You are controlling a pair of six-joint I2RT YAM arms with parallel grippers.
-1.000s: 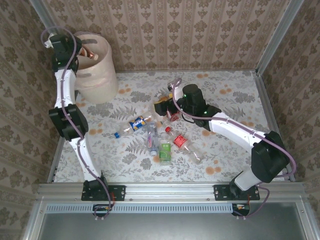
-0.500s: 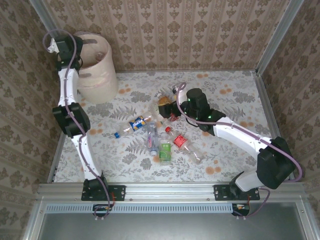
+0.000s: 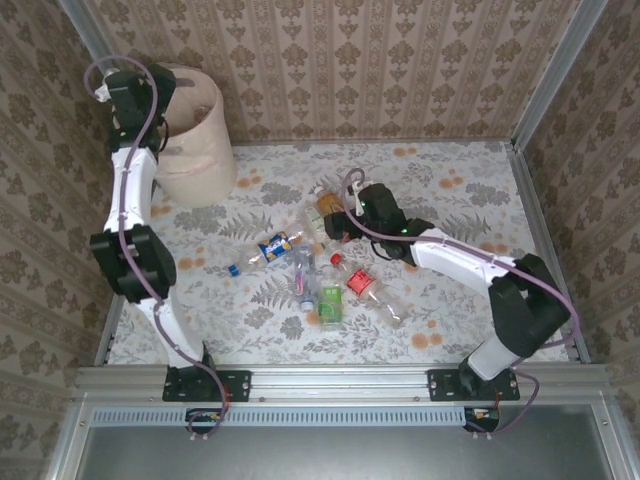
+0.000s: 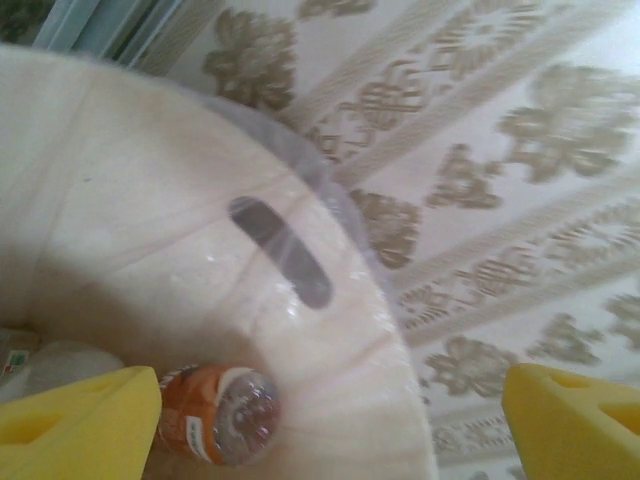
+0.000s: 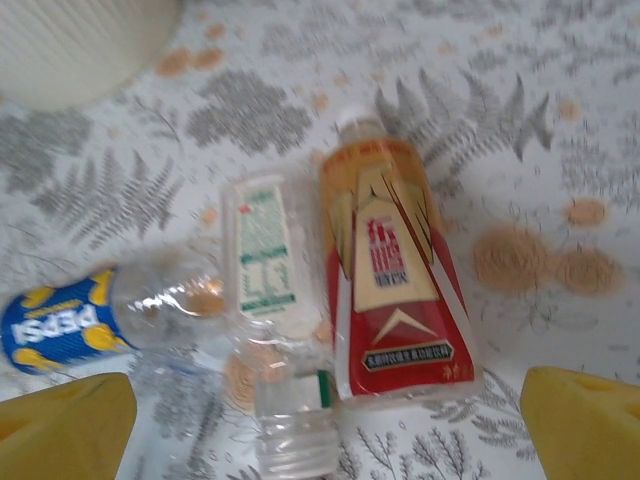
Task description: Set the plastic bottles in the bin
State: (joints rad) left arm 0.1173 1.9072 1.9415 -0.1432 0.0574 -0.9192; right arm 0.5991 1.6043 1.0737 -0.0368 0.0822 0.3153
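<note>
The right gripper (image 5: 320,430) hangs low over the bottles (image 3: 320,270) on the desk (image 3: 450,190), fingers spread wide and empty. The red bottle (image 5: 385,280) lies just ahead, inside the span of the two fingers, its long axis pointing away from the gripper, so the jaws would close across its width. A green bottle (image 5: 262,250) lies just beside it. The left gripper (image 4: 325,420), far off, is spread and empty above the bin (image 4: 150,200), where an orange bottle (image 4: 215,415) lies
</note>
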